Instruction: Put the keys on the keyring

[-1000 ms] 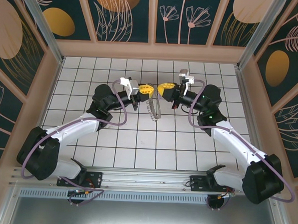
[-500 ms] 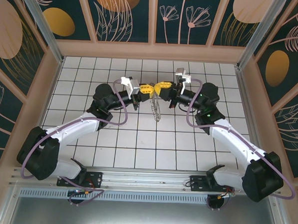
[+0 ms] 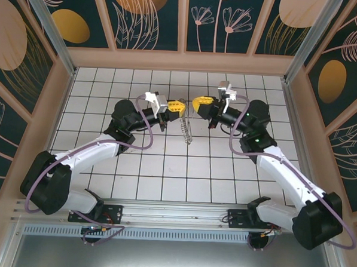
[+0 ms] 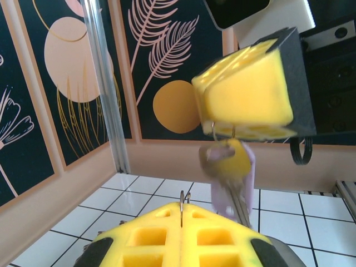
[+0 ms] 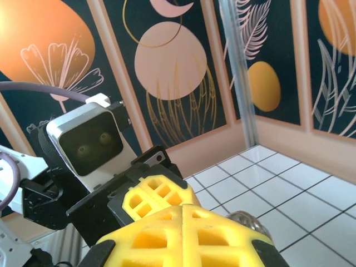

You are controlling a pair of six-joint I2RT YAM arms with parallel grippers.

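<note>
My left gripper and right gripper face each other, tips slightly apart, above the middle of the tiled floor, both shut. The keyring, a thin grey loop with chain-like teeth, dangles narrow between and below them. In the left wrist view my left gripper pinches a thin metal wire. Opposite, the right gripper's yellow fingers clamp thin wire from which the keys hang, blurred: a metal key with a yellow head, and a pale lilac tag. In the right wrist view my right gripper is closed, the left gripper just beyond.
White tiled floor lies below, walled by peach-framed patterned panels. A rounded metallic piece shows just under the right fingers. Both arms reach in from the near edge, with open floor around and beneath the dangling loop.
The right gripper shifted slightly right and back. The hanging loop has gone from a wide curve to a narrow vertical strand. The left gripper has stayed put.
</note>
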